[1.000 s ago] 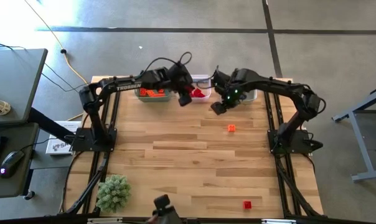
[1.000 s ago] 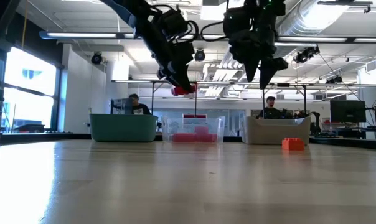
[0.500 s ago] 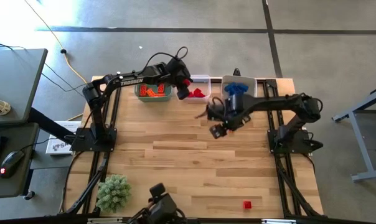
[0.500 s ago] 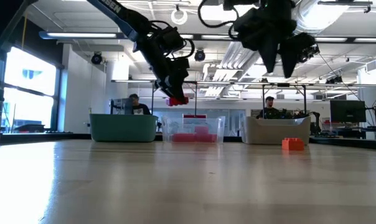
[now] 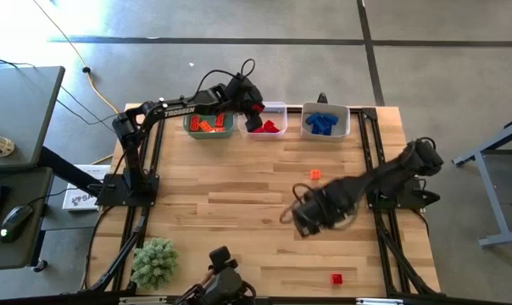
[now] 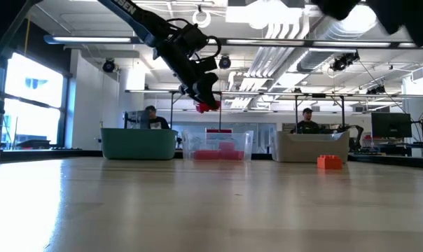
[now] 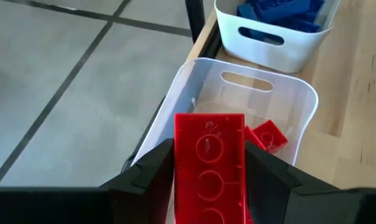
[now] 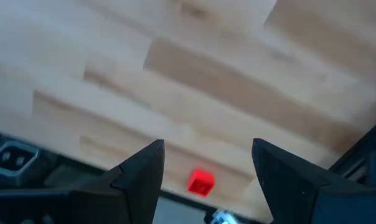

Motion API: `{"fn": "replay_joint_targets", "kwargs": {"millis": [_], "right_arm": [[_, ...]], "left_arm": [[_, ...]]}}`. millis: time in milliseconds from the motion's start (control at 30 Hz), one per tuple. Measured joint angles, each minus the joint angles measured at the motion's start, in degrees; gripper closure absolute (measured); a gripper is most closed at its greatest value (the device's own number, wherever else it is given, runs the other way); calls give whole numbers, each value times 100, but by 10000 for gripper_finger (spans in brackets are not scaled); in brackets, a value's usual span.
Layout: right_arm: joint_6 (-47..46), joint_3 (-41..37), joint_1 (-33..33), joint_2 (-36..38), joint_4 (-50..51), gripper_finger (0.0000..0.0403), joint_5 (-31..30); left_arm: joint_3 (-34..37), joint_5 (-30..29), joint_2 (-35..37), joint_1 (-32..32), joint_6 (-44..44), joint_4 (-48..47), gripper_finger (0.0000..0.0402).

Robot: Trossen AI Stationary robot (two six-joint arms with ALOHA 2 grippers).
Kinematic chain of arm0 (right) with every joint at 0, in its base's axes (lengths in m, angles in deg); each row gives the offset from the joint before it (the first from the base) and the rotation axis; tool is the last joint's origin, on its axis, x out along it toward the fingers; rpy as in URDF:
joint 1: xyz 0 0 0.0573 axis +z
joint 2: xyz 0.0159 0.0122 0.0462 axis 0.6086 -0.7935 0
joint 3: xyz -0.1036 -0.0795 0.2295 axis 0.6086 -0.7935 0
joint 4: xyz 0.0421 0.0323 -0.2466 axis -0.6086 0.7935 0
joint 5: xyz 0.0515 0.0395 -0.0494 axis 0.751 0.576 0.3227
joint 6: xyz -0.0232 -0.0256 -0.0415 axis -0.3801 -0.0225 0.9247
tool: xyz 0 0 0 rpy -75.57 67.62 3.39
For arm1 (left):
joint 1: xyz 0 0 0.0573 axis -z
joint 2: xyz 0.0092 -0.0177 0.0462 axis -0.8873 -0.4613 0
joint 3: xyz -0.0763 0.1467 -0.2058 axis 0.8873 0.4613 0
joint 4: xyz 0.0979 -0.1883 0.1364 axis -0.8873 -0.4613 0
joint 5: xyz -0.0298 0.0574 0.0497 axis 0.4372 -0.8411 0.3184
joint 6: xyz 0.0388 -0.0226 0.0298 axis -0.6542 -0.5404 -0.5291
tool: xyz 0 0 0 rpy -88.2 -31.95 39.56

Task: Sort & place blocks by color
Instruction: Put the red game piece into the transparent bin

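Now, by item:

Left gripper [image 7: 210, 186]: clamped on a red block [image 7: 210, 163], one finger on each long side; in the high view it sits upper centre, at the clear middle bin [image 5: 277, 111].

Held block: hangs above that bin's open mouth [image 7: 263, 87] with its long axis running along the fingers; more red pieces [image 7: 267, 136] lie in the bin beneath it.

Deciding relation: the bin lies directly under the held block, so in my judgement the coming move is a plain release downward, no sideways travel needed.

Bins: teal bin [image 5: 208, 132] with orange bricks on the left, clear red bin in the middle, white bin [image 5: 325, 111] with blue bricks on the right, all along the table's top edge.

Right gripper [image 8: 206, 163]: fingers apart and empty, lower centre-right in the high view.

Loose red block [image 5: 336, 279]: bottom edge of the table, beyond the right gripper's spread fingers, and nearer to the right arm.

Loose orange block [image 5: 315, 174]: mid-table, just above the right arm, also nearer to it than to the left.
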Motion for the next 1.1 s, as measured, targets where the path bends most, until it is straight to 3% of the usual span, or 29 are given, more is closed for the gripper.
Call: {"fn": "replay_joint_targets", "kwargs": {"millis": [333,600,733,900,1100], "right_arm": [[-2090,0,1553,0,-602,174,-145],[-3209,-2,2320,-1,-854,174,-404],[-3379,-2,2506,0,-819,174,-780],[-3405,-2,2482,0,-551,174,-1743],[-3328,-2,2139,0,-34,174,-2366]], "left_arm": [[0,0,2,153,4,33,250],[0,-68,4,372,52,474,250],[0,-148,6,434,284,597,250],[0,-240,7,455,324,428,248],[0,-471,7,426,597,242,215]]}}
